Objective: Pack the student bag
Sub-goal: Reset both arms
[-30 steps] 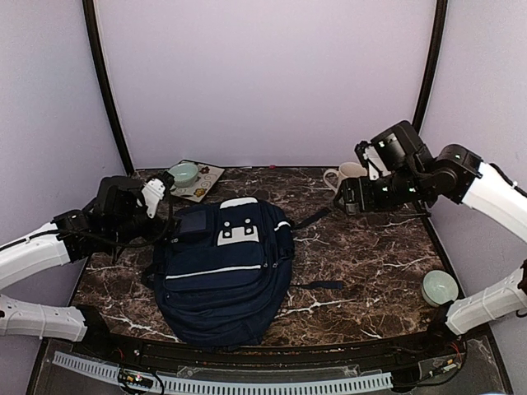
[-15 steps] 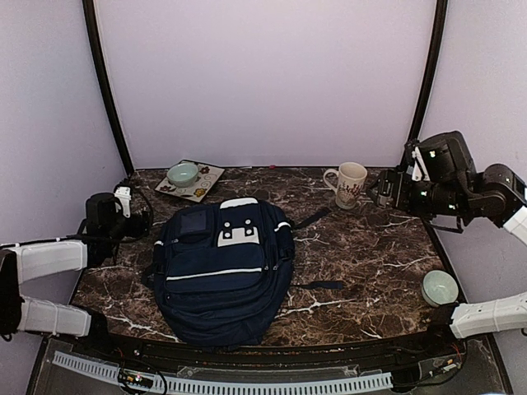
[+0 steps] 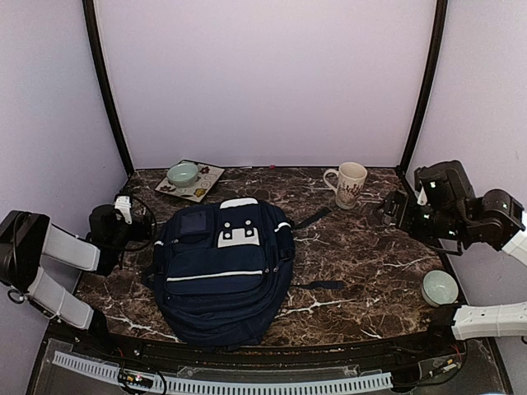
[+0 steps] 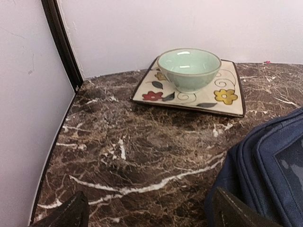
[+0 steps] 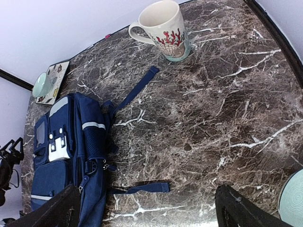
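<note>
L gripper (image 4: 151,215) & R gripper (image 5: 149,208): jaws spread wide, nothing held. Both have been drawn back to the sides, away from the large navy-blue fabric backpack w/ white stripe (image 3: 222,276), left flat mid dark marble table (image 3: 370,263). No open pocket seen, so packing is judged prob. done.

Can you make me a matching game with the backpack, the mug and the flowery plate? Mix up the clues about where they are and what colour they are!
Things:
1. backpack
2. mug
3. plate

Clues:
A. under a green bowl, back left
B. dark blue, lying in the middle
C. cream with a red pattern, standing at the back right

Pairs: 1-B, 2-C, 3-A
</note>
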